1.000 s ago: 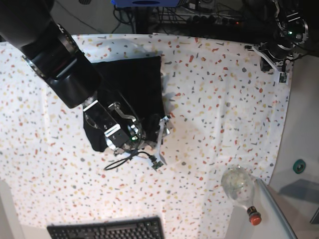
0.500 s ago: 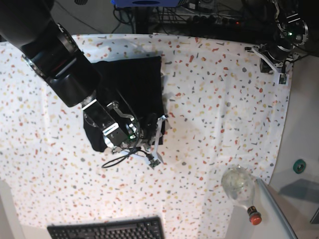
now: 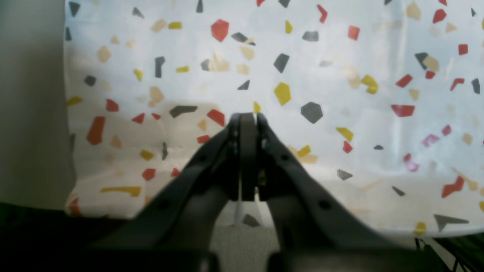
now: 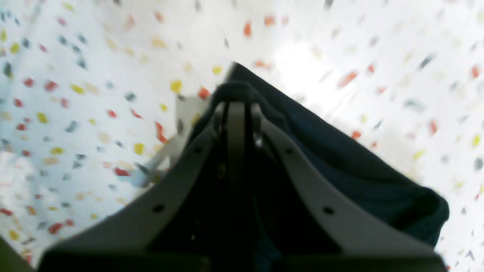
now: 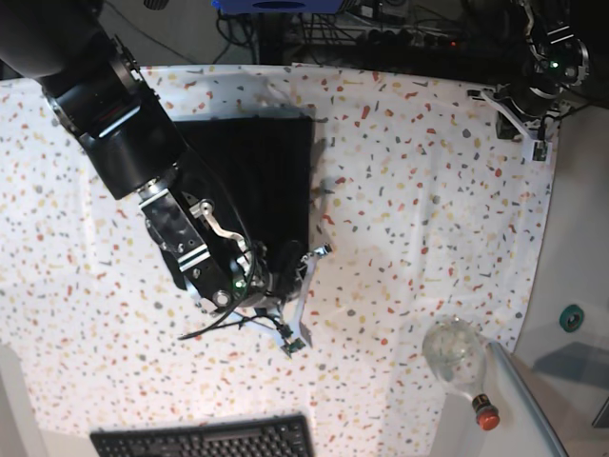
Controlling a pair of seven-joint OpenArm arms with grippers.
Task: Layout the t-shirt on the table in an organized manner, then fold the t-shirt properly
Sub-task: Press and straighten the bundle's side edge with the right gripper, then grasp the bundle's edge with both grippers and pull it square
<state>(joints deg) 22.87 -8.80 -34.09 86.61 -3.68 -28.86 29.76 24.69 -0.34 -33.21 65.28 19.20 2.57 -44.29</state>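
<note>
Your right gripper (image 4: 237, 107) has clamped down on a corner of the t-shirt (image 5: 262, 162) — a second ago its jaws were spread wide — and it has drawn nearer, tugging the fabric with it. The shirt lies folded on the table (image 5: 428, 209), left of centre. Your left gripper (image 3: 245, 119) stays closed and empty at the far right edge.

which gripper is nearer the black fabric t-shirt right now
Right. The right gripper has its jaws shut on the black fabric t-shirt; the left gripper sits apart at the table's far corner.
</note>
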